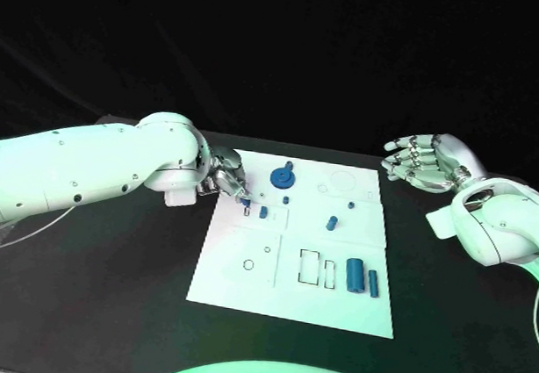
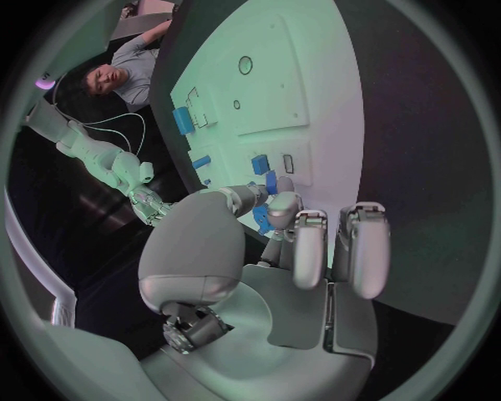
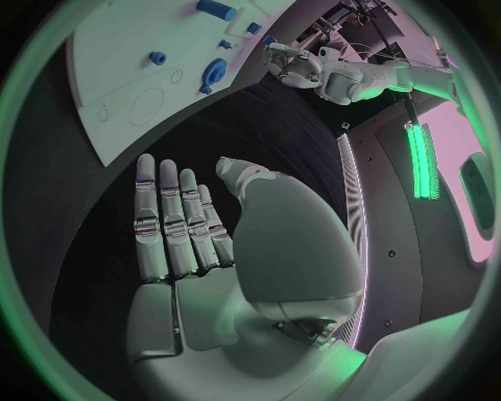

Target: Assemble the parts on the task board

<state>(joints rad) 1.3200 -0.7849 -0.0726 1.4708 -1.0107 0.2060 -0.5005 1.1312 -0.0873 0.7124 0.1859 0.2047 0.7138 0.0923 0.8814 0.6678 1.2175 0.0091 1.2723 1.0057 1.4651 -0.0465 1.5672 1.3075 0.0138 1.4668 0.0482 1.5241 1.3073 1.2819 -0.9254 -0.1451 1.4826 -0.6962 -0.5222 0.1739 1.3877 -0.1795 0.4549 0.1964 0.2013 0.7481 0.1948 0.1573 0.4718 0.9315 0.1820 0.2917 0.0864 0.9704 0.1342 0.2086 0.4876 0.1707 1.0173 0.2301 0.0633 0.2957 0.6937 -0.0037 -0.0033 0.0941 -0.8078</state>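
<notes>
We see the flat white rectangular task board [image 1: 289, 287] lying at the middle of the matte black surface [image 1: 108, 287], its face marked with thin outlined recesses. On it lie small smooth blue plastic parts: a round gear-like disc [image 1: 281, 180] toward the board's 12 o'clock end, a short peg [image 1: 331, 223] near its centre, and two slim cylinders [image 1: 361, 276] side by side toward 5 o'clock.

At the board's 10 o'clock edge, the left silver metal hand [image 1: 224, 179] has its fingertips gathered over the plate; in the left wrist view a small blue piece [image 2: 263, 215] sits pinched between the thumb and a finger, just above other blue blocks on the board [image 2: 261, 100].

The right silver hand [image 1: 421, 162] hovers off the board's 2 o'clock corner, well apart from the parts, holding nothing. Its wrist view shows its fingers [image 3: 172, 221] straight, side by side, palm bare.
</notes>
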